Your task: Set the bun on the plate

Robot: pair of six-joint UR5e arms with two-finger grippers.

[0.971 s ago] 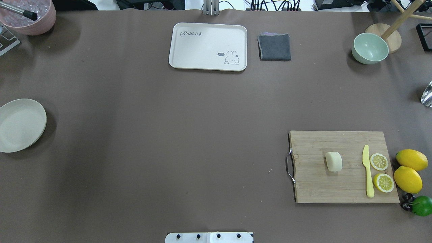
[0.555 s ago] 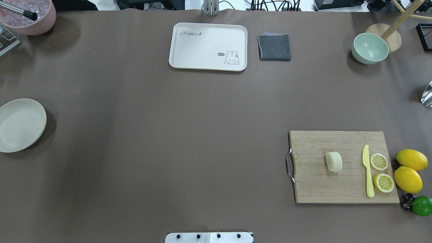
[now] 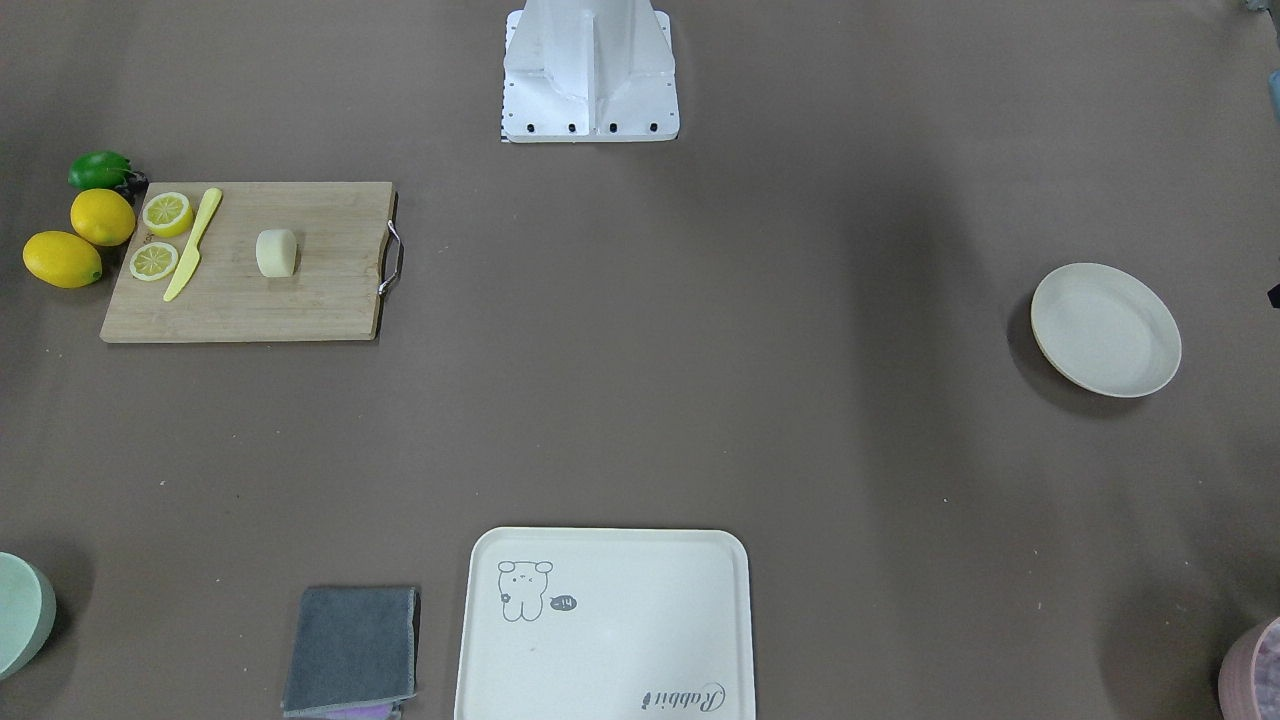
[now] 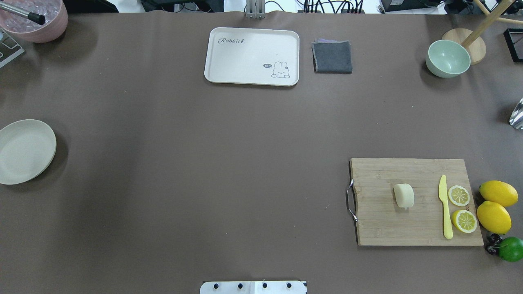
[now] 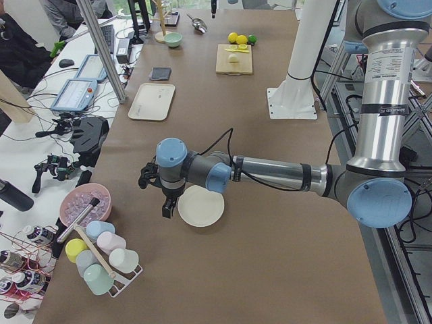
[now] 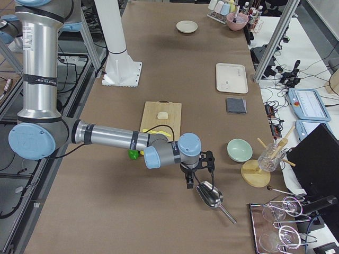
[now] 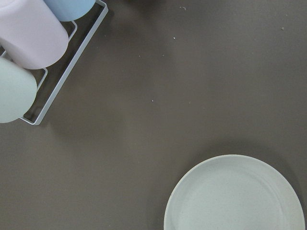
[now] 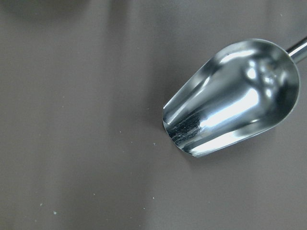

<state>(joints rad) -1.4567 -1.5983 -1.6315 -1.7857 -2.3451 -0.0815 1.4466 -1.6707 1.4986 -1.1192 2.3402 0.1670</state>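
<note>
The pale cream bun [image 4: 403, 195] lies on a wooden cutting board [image 4: 380, 228] at the table's right, also seen from across the table as the bun [image 3: 276, 252]. The off-white plate [image 4: 24, 151] sits empty at the far left edge. In the exterior left view my left gripper [image 5: 167, 206] hangs just beside the plate [image 5: 200, 206]; its wrist view shows the plate [image 7: 235, 194] below. My right gripper [image 6: 189, 182] hovers by a metal scoop [image 6: 211, 196], well away from the bun [image 6: 162, 115]. Both grippers are open.
A yellow knife [image 4: 445, 206], lemon slices and whole lemons [image 4: 494, 216] flank the bun. A cream tray [image 4: 251, 56], grey cloth [image 4: 332, 56] and green bowl [image 4: 448, 58] line the far edge. A cup rack [image 7: 62, 72] stands near the plate.
</note>
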